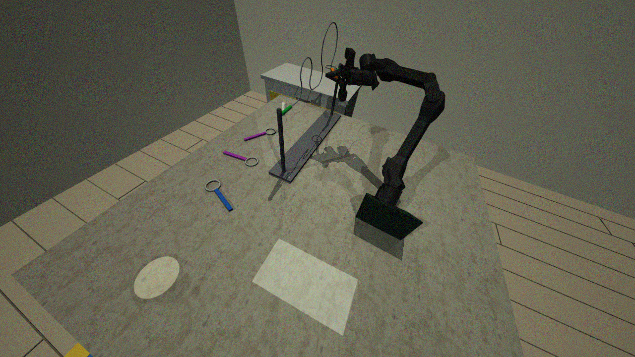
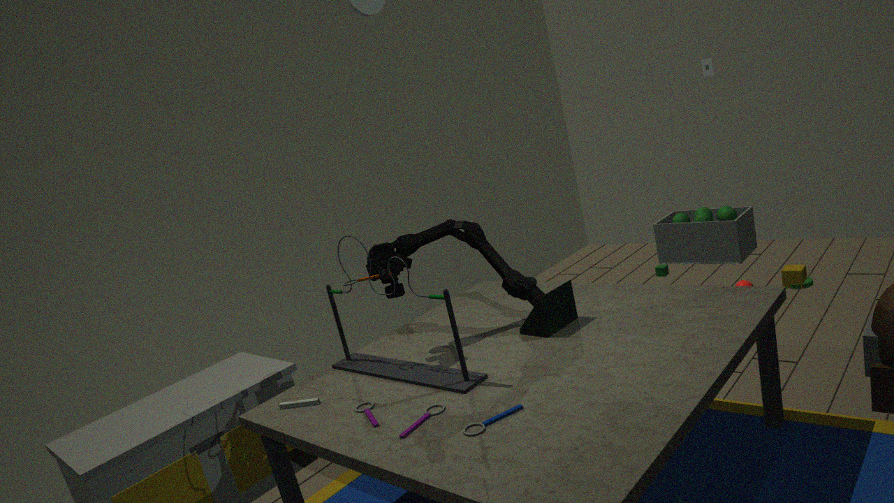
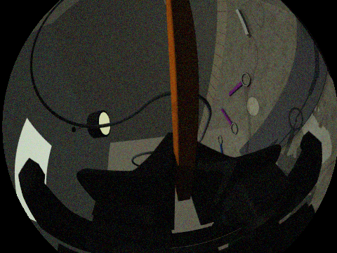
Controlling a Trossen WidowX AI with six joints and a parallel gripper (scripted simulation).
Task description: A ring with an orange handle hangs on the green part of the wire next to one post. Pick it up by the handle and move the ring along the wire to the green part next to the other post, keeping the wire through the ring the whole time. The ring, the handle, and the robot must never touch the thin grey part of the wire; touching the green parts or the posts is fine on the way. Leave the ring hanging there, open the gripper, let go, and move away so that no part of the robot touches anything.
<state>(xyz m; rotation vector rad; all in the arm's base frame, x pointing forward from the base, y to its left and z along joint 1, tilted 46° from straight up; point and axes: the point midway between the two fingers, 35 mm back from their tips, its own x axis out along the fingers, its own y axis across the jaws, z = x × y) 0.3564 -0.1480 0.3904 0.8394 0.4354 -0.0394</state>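
My gripper (image 1: 336,76) (image 2: 379,279) (image 3: 174,137) is shut on the orange handle (image 1: 332,69) (image 2: 367,277) (image 3: 173,75) and holds it high, level with the top of the far post (image 1: 332,99) (image 2: 338,318). The handle points toward that post's green part (image 2: 337,290). The ring at its far end is too small to make out, and I cannot tell whether it touches the wire. The thin grey wire (image 1: 329,44) (image 2: 351,253) (image 3: 52,112) loops above and beside the gripper. The other post (image 1: 280,142) (image 2: 455,337) carries its own green part (image 1: 286,108) (image 2: 435,295). Both posts stand on a dark baseplate (image 1: 306,152) (image 2: 406,372).
Spare rings with purple handles (image 1: 256,136) (image 1: 235,155) (image 2: 370,417) (image 2: 415,425) and a blue handle (image 1: 223,199) (image 2: 500,416) lie beside the baseplate. A white stick (image 2: 298,403) lies near the table edge. A grey bench (image 1: 288,75) (image 2: 174,400) stands behind the table. The arm's base (image 1: 386,217) sits mid-table.
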